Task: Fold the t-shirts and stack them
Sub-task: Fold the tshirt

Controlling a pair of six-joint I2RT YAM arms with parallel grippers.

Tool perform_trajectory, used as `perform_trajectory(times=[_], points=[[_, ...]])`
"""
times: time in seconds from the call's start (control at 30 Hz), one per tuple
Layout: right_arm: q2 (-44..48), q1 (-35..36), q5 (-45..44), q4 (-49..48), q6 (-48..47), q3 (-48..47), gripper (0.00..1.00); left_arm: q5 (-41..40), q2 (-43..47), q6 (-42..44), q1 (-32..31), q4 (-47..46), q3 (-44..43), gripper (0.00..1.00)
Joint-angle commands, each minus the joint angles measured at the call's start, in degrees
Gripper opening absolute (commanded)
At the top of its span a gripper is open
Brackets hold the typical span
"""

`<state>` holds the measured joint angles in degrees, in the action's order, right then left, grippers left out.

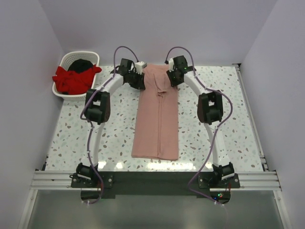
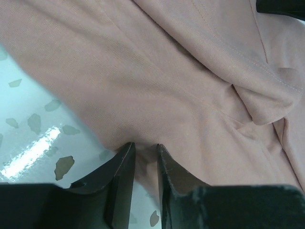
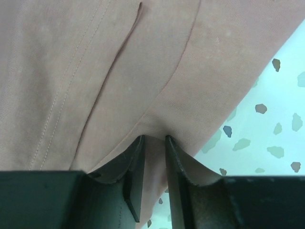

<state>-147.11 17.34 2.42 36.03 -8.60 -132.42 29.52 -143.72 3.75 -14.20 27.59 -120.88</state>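
Note:
The salmon-pink t-shirt (image 1: 157,114) lies as a long narrow folded strip down the middle of the table. My left gripper (image 1: 140,80) is opening at its left edge, near the far end, and the cloth (image 2: 157,86) bunches between the fingers (image 2: 123,164). My right gripper (image 1: 171,78) is opening at its right edge, near the far end, letting the pink cloth (image 3: 143,71) go. The red t-shirt (image 1: 74,78) and the black t-shirt (image 1: 81,64) lie crumpled in the basket at the far left.
The white slatted basket (image 1: 90,56) stands at the far left corner of the speckled table (image 1: 228,119). Walls close in the left, back and right sides. A metal rail (image 1: 152,179) runs along the near edge.

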Motion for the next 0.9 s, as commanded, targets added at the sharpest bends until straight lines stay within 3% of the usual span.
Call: perform_trajectory(times=[0.0,0.17,0.23,0.27,0.3,0.33,0.37,0.4,0.5,0.6,0.63,0.77,0.8,0.87], points=[[-0.4,-0.3,-3.7,-1.9,-0.8,-1.4,0.32,-2.5,-0.9,-1.0,1.1,-1.6,-1.6,0.33],[5.9,-0.3,-2.6,-1.0,-1.2,-1.7,0.48,1.7,6.8,-0.7,2.6,-3.9,-0.2,0.51],[11.5,-0.4,-0.7,0.4,-1.2,-1.4,0.62,3.6,11.2,-1.1,3.8,-7.1,3.3,0.62],[13.8,-0.4,0.2,1.0,-1.3,-1.1,0.67,6.1,16.4,-0.7,4.3,-8.4,4.9,0.7],[16.0,-0.4,2.4,1.1,-1.5,0.3,0.76,7.0,19.2,-0.2,4.7,-9.7,8.4,0.87],[18.8,-0.4,3.5,0.9,-1.7,1.4,0.82,7.6,22.1,1.9,5.5,-11.8,10.3,0.97],[23.7,-0.3,4.4,0.6,-1.9,2.7,0.87,9.5,27.6,3.7,5.8,-12.6,12.1,1.0],[26.8,-0.4,5.5,-0.7,-2.1,4.4,0.93,10.5,30.3,5.5,6.3,-13.4,15.6,1.0],[35.7,-0.3,8.7,-1.4,-3.6,9.9,0.98,8.8,40.2,11.1,7.3,-16.9,23.5,1.0],[44.0,-0.2,13.9,-0.6,-7.9,18.1,0.99,4.1,49.9,14.9,7.3,-21.7,33.6,1.0],[45.8,-0.2,16.7,1.5,-12.7,20.1,0.99,5.8,51.8,24.6,7.3,-15.5,34.5,1.0],[52.5,1.2,26.8,13.6,-20.7,27.5,0.99,15.7,59.6,40.8,7.3,2.7,40.3,1.0],[55.9,2.2,26.5,16.1,-21.5,33.3,0.99,17.4,61.1,49.5,7.2,6.7,44.5,1.0],[59.8,5.9,25.7,17.2,-24.3,40.7,0.99,20.3,66.7,55.7,6.5,13.7,51.1,1.0]])
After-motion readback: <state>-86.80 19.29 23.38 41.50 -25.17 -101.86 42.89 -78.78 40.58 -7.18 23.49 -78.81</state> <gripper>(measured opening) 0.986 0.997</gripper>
